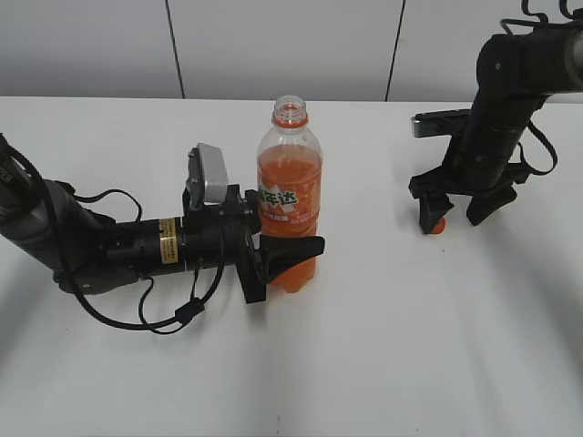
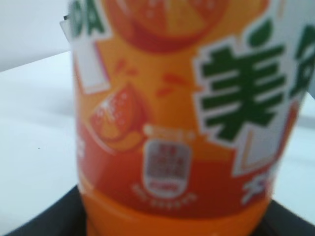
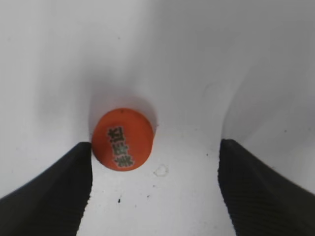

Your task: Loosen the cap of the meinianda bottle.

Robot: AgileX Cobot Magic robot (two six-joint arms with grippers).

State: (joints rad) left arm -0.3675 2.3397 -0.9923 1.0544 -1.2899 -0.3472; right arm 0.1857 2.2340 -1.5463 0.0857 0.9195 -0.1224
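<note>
The meinianda bottle (image 1: 290, 196) stands upright at mid-table with orange soda inside and its neck open, no cap on it. My left gripper (image 1: 290, 259) is shut on the bottle's lower body; the left wrist view is filled by its label (image 2: 182, 123). The orange cap (image 1: 438, 226) lies flat on the table at the right. In the right wrist view the cap (image 3: 122, 139) rests top up beside the left finger. My right gripper (image 1: 457, 215) is open just above the table, and the cap lies at its left fingertip, not gripped.
The white table (image 1: 410, 346) runs across the whole view, with a pale panelled wall behind it. The left arm lies low along the table at the left. The right arm comes down from the upper right.
</note>
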